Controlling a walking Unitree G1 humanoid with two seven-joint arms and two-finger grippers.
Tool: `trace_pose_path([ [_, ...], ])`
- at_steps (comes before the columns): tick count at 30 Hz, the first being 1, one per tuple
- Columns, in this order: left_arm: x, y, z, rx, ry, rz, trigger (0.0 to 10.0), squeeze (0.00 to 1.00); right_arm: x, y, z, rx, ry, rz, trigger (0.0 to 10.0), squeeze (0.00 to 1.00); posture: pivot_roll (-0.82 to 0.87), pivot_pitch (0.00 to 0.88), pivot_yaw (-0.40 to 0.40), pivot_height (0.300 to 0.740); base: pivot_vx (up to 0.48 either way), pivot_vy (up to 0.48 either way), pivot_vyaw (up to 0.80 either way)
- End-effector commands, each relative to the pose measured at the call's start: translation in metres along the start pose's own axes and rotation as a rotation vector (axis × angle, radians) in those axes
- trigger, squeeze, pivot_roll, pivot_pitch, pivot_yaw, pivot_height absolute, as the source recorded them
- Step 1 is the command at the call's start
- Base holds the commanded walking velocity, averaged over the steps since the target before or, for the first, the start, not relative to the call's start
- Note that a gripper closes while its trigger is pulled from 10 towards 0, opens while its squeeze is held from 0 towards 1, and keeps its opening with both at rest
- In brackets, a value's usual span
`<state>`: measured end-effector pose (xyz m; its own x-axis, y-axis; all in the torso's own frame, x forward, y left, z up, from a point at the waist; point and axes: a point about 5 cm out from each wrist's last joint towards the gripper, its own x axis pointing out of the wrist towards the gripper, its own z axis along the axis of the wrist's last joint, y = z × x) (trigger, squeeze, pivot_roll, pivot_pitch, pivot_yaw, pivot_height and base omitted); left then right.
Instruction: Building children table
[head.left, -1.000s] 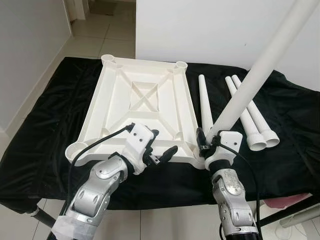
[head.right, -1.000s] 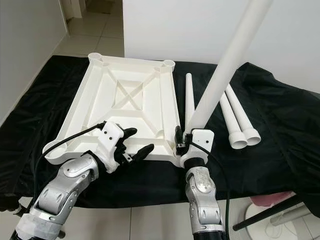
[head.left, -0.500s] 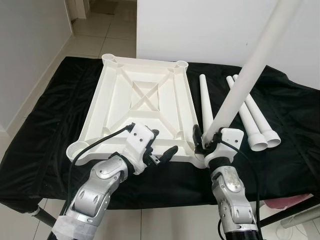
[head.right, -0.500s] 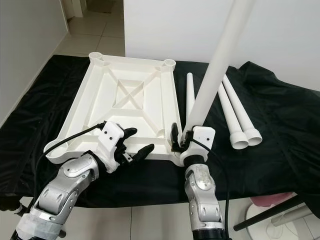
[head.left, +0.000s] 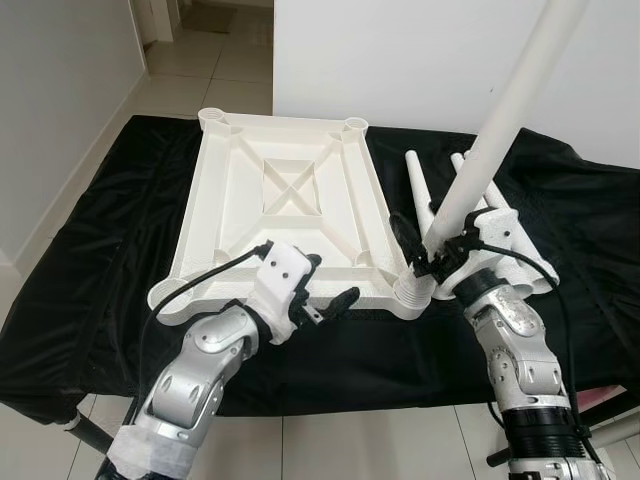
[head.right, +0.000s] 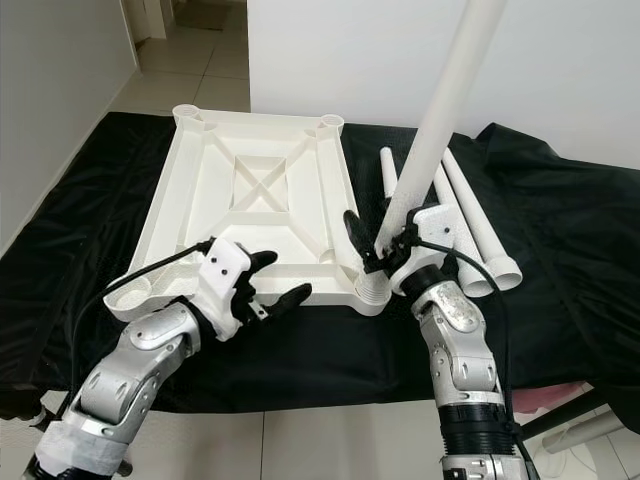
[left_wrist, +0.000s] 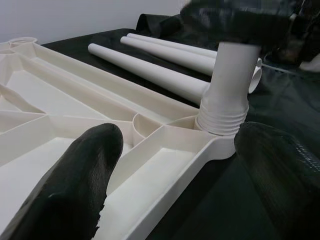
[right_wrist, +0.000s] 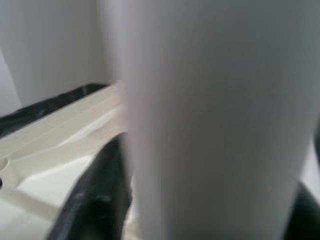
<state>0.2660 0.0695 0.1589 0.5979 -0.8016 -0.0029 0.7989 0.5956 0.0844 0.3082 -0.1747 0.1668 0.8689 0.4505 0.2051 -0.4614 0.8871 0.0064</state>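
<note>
Left eye view: right end effector (head.left: 428, 258) pinches a white leg (head.left: 492, 135), its threaded foot seated in the near right corner socket of the upturned tabletop (head.left: 285, 190) on the black-draped desk (head.left: 90, 250). Left end effector (head.left: 322, 298), fingers spread, hovers at the near edge. Three spare legs (head.right: 462, 215) lie beside.

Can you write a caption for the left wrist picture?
White table leg seated in the upturned tabletop's corner socket, spare legs lying behind.
</note>
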Motion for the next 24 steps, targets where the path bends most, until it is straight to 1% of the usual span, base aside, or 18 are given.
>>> trace_pose_path([
  [1,0.002,0.002,-0.001,0.008,0.006,0.034,10.0,0.0,-0.001,-0.001,-0.009,0.04,0.045,0.02,0.0,0.0,0.04,0.0,-0.09,0.74,0.0,0.0,0.0],
  [2,0.002,0.003,-0.001,0.007,0.003,0.04,10.0,0.0,-0.002,-0.004,-0.014,0.056,0.065,0.025,0.0,0.0,0.04,0.0,-0.091,0.74,0.0,0.0,0.0],
  [3,0.002,0.003,-0.001,0.007,0.003,0.04,10.0,0.0,-0.002,-0.004,-0.014,0.056,0.065,0.025,0.0,0.0,0.04,0.0,-0.091,0.74,0.0,0.0,0.0],
  [7,0.002,0.003,-0.001,0.005,0.001,0.046,10.0,0.0,-0.002,-0.01,-0.019,0.103,0.08,0.003,0.0,0.0,0.04,0.0,-0.093,0.74,0.0,0.0,0.0],
  [8,0.002,0.003,-0.001,0.005,0.001,0.046,10.0,0.0,-0.002,-0.011,-0.021,0.13,0.082,0.003,0.0,0.0,0.04,0.0,-0.095,0.74,0.0,0.0,0.0],
  [12,0.002,0.003,-0.001,0.003,0.0,0.048,10.0,0.0,-0.002,-0.015,-0.026,0.159,0.096,-0.023,0.0,0.0,0.04,0.0,-0.096,0.74,0.0,0.0,0.0],
  [15,0.002,0.003,-0.001,0.001,-0.001,0.05,10.0,0.0,-0.001,-0.018,-0.031,0.159,0.125,-0.054,0.0,0.0,0.04,0.0,-0.095,0.74,0.0,0.0,0.0],
  [16,0.002,0.003,-0.001,0.0,-0.001,0.051,10.0,0.0,0.0,-0.018,-0.033,0.161,0.14,-0.065,6.5,0.0,0.04,0.0,-0.095,0.74,0.0,0.0,0.0],
  [17,0.002,0.003,-0.001,0.0,-0.002,0.051,10.0,0.0,0.001,-0.018,-0.035,0.159,0.155,-0.067,10.0,0.0,0.04,0.0,-0.094,0.74,0.0,0.0,0.0],
  [19,0.002,0.003,-0.001,-0.001,-0.002,0.051,10.0,0.0,0.001,-0.018,-0.036,0.159,0.163,-0.066,10.0,0.0,0.04,0.0,-0.093,0.74,0.0,0.0,0.0],
  [21,0.002,0.003,-0.001,-0.001,-0.002,0.052,10.0,0.0,0.005,-0.018,-0.041,0.139,0.208,-0.088,10.0,0.0,0.04,0.0,-0.093,0.74,0.0,0.0,0.0],
  [22,0.002,0.003,-0.001,-0.001,-0.002,0.052,10.0,0.0,0.005,-0.018,-0.041,0.139,0.208,-0.088,10.0,0.0,0.04,0.0,-0.093,0.74,0.0,0.0,0.0],
  [24,0.002,0.003,-0.001,-0.006,-0.004,0.053,10.0,0.0,0.008,-0.017,-0.043,0.137,0.227,-0.126,10.0,0.0,0.04,0.0,-0.094,0.74,0.0,0.0,0.0],
])
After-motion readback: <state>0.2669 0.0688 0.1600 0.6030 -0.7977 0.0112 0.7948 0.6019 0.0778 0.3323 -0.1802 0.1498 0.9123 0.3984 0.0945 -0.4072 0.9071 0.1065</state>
